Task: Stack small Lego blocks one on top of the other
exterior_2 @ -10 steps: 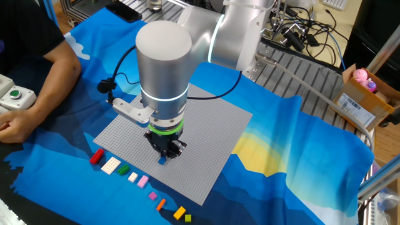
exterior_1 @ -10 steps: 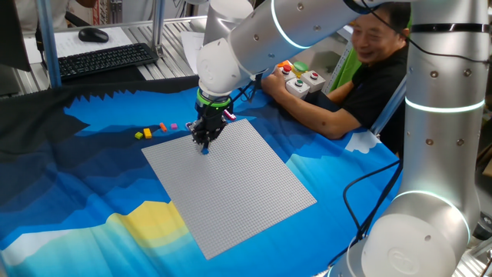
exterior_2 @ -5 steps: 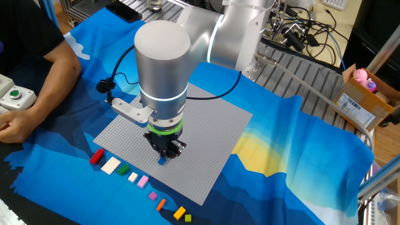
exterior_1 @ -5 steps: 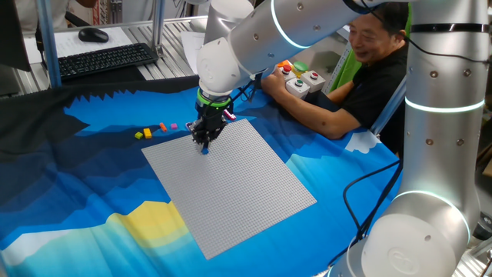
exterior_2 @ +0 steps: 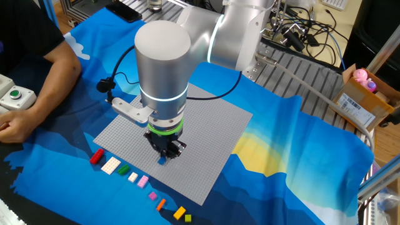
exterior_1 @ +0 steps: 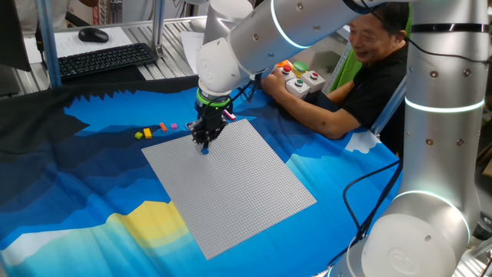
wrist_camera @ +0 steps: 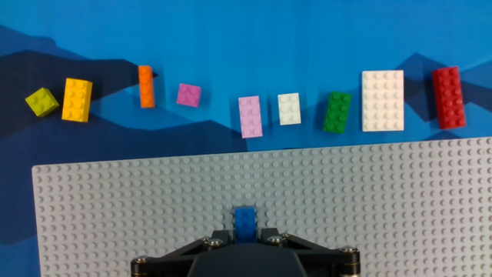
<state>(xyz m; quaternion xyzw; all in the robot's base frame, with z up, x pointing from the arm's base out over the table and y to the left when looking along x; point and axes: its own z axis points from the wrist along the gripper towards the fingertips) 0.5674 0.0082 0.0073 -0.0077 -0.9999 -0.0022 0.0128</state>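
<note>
While the gripper [wrist_camera: 245, 240] was closed on the blue brick [wrist_camera: 245, 220] at the grey baseplate's [wrist_camera: 400, 208] near edge, it looked light, hard (and slippery); pinching its flat sides seemed best.

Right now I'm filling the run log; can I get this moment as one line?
stage: placing | end effector: low over grey studded baseplate | small blue plastic Lego brick: on baseplate at fingertips | grip: unclear | nine loose bricks: on cloth

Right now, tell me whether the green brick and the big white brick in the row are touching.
Apart. The hand view shows a strip of blue cloth between the green brick and the big white brick.
</note>
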